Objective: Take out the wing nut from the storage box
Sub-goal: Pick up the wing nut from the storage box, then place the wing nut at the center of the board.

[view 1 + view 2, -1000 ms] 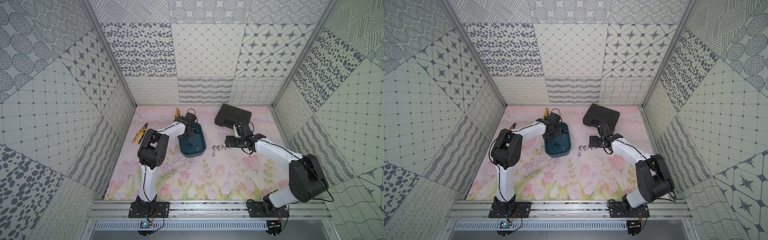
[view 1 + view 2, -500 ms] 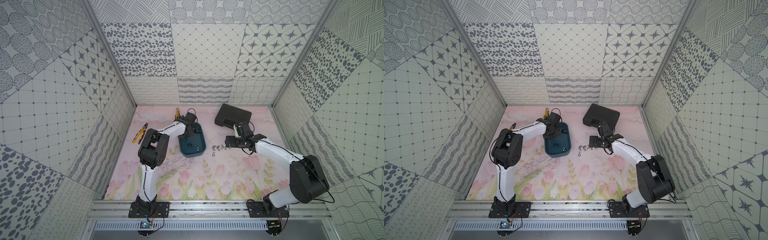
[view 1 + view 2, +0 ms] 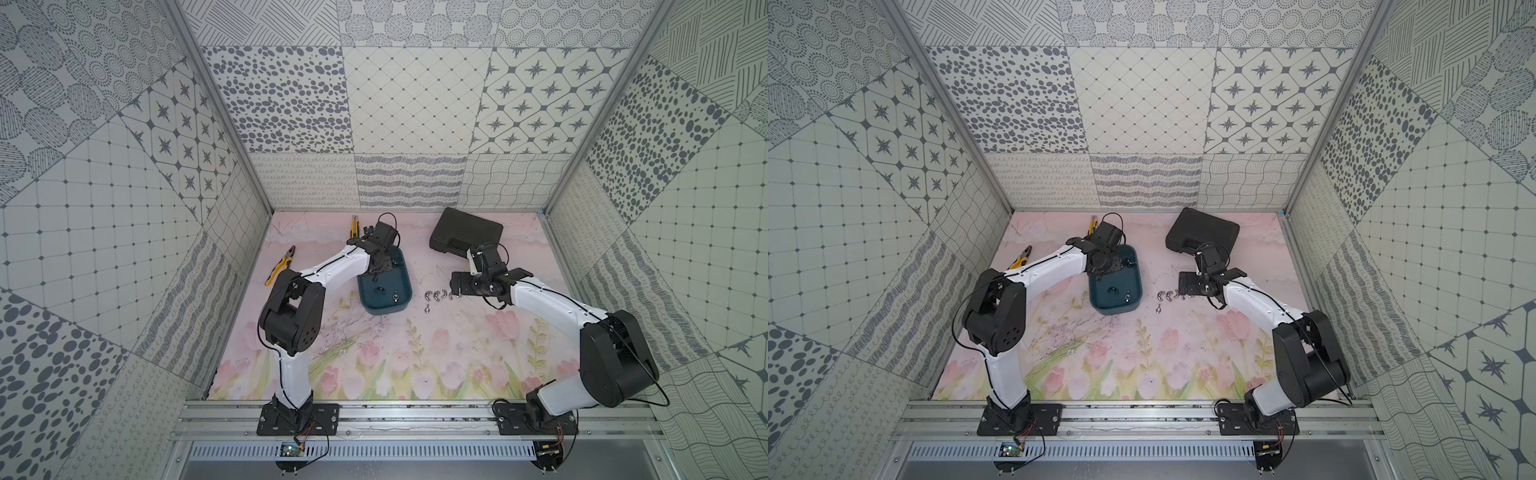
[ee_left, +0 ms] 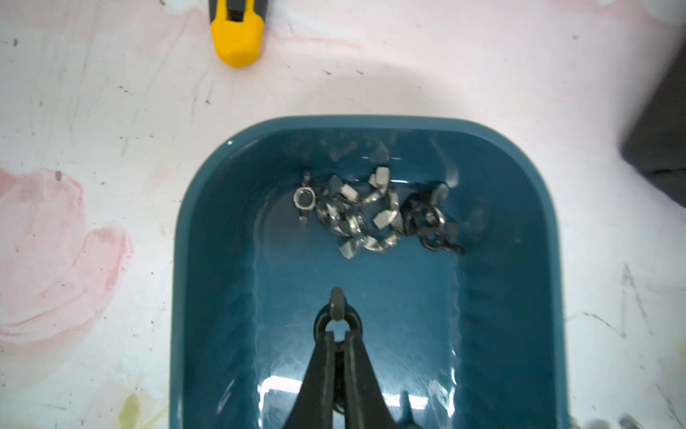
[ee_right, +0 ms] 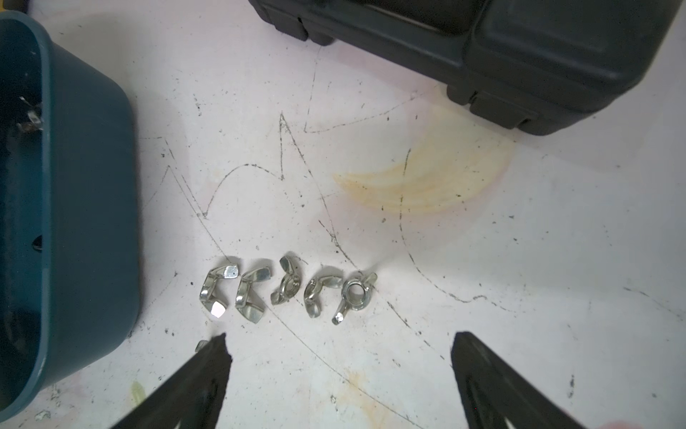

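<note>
Left wrist: left jaws clamp wing nut (image 4: 337, 302) inside storage box (image 4: 208, 282); right jaws spread.

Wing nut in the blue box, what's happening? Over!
Left gripper shut on dark wing nut, inside box. Right gripper open by loose nuts outside. Pile in box sits apart; way up looks free.

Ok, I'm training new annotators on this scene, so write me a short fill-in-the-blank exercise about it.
1. The left tool is shut on a dark wing nut inside the ___ storage box.
2. The right tool hovers with its jaws ___ above the table.
3. The row of silver wing nuts on the table holds ___ nuts.
Missing words: teal; open; five.
</note>
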Robot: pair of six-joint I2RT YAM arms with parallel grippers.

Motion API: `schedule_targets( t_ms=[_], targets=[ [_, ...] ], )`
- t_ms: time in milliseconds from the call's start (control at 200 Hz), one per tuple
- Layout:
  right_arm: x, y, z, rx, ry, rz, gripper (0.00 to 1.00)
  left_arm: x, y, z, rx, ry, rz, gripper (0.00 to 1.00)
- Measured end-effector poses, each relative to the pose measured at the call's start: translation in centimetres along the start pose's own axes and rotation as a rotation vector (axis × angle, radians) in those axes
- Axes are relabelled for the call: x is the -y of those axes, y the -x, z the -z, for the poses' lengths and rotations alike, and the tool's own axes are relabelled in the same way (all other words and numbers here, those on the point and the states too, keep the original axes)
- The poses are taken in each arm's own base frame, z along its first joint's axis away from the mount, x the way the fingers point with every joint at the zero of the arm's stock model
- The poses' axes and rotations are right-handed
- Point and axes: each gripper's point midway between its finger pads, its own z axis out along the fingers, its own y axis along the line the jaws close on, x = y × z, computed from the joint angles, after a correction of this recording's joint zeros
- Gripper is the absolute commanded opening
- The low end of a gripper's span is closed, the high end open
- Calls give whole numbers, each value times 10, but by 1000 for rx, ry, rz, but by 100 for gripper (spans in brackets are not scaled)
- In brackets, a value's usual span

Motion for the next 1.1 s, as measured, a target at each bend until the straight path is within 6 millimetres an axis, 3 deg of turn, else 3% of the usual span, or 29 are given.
schedule_targets(
  t_ms=[245, 450, 565, 760, 1101],
  targets=[
    [16, 3, 8, 26, -23, -32, 97, 66, -25, 48, 28, -139, -134, 2],
    [36, 4, 14, 43, -50, -77, 97, 116, -61, 69, 2, -240, -234, 2],
    [42, 2, 16, 48, -58, -89, 97, 137, -88, 65, -42, -268, -283, 2],
    [46, 1, 19, 52, -60, -97, 97, 152, -125, 49, -114, -269, -328, 2],
    [47, 0, 19, 49, -56, -101, 97, 160, -158, 26, -185, -251, -348, 2]
  ],
)
